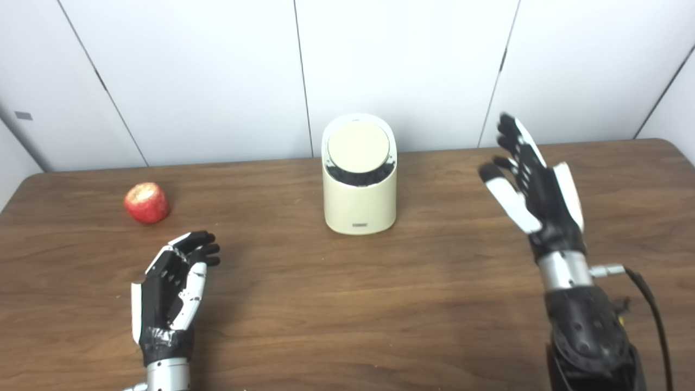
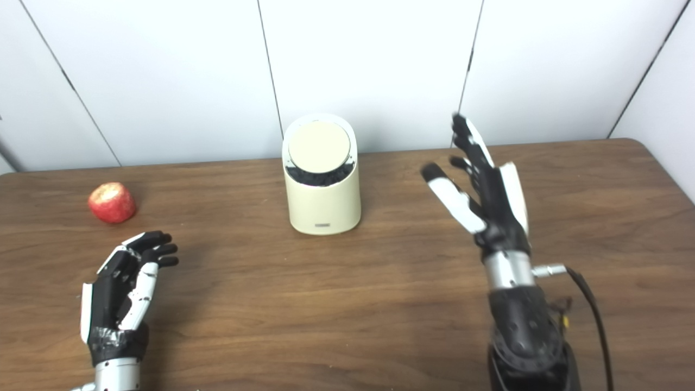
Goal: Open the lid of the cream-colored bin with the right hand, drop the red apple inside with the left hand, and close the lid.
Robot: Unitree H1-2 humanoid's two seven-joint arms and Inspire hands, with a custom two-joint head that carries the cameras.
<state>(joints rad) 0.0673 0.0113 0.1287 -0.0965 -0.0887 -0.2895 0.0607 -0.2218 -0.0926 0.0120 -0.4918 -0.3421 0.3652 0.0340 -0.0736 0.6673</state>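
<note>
Left eye view first.

Kid: Why is the left hand (image 1: 172, 290) low and near us?

Pal: It waits, fingers loosely curled, holding nothing. The right hand (image 1: 535, 184) is lifted, spread wide, empty, ready for the lid (image 1: 358, 146).

Kid: And the red apple (image 1: 146, 203)?

Pal: Far left on the table (image 1: 347, 304). The cream bin (image 1: 359, 176) stands middle, lid maybe slightly ajar.

White panelled wall (image 1: 217, 81), dark wooden table (image 1: 347, 304)

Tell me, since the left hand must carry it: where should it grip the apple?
Probably around the apple's round middle, coming from the near right, where the open left hand rests. It lies alone on the table, so every side looks free.
</note>
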